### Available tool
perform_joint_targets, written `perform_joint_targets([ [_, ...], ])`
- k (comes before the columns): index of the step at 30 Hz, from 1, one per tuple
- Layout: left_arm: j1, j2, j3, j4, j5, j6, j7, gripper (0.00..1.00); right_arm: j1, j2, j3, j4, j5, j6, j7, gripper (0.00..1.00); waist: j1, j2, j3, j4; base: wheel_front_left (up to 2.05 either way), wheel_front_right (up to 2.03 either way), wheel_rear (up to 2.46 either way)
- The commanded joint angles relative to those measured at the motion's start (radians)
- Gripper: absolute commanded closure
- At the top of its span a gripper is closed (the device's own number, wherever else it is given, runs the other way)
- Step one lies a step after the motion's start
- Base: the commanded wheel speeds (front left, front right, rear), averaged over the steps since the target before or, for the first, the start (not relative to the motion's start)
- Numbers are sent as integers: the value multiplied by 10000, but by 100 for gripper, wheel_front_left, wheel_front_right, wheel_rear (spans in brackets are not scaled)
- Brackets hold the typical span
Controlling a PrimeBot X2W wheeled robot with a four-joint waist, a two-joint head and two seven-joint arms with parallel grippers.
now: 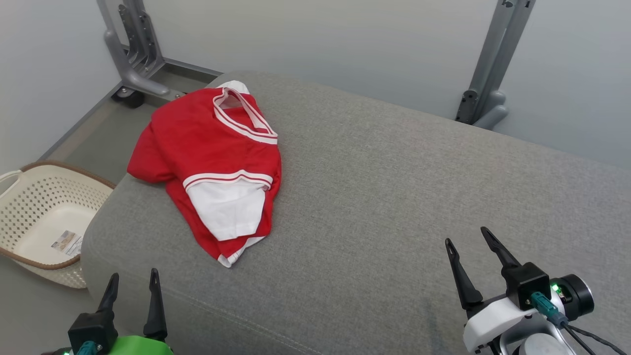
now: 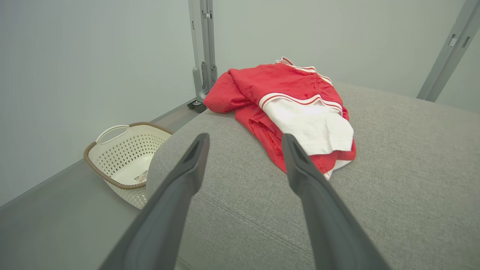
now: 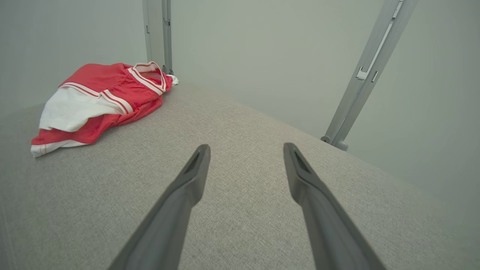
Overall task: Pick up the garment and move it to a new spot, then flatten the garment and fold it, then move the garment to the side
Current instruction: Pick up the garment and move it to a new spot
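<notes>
Garment (image 1: 207, 162) bunched at the far left corner of the grey cushion (image 1: 394, 197), both grippers empty.
From the head we see our left gripper (image 1: 134, 272) and right gripper (image 1: 466, 234) spread wide at the near edge, holding nothing. Our left wrist looks between parted fingers at the red-and-white heap close ahead; our right wrist sees it well off to the left.

Red-white garment (image 1: 212, 158) on grey cushion (image 1: 394, 197)
</notes>
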Motion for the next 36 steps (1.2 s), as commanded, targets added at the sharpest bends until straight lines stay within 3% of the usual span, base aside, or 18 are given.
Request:
perform_joint_targets([
  [1, 69, 1, 49, -50, -108, 43, 1, 0, -74, -75, 26, 64, 76, -6, -34, 0, -1, 0, 15, 389, 0, 0, 0],
  [11, -678, -9, -316, 417, -791, 46, -1, 0, 268, -251, -227, -200, 51, -6, -34, 0, -1, 0, 134, 271, 0, 0, 0],
  [17, -3869, -5, -1468, 2846, -3020, 0, 36, 0, -818, -1245, -1, -655, -161, -8, -34, 0, -1, 0, 2407, -233, 0, 0, 0],
  [26, -6673, 178, -1528, 5779, -3423, 218, 167, 0, -1825, -1884, 331, -1133, -118, -9, -34, 0, -1, 0, 4021, -978, 0, 0, 0],
  [36, -7902, 693, -1137, 8078, -3627, 800, 43, 0, -1808, -1760, 209, -1342, -53, -10, -34, 0, -1, 0, 4253, -1456, 0, 0, 0],
])
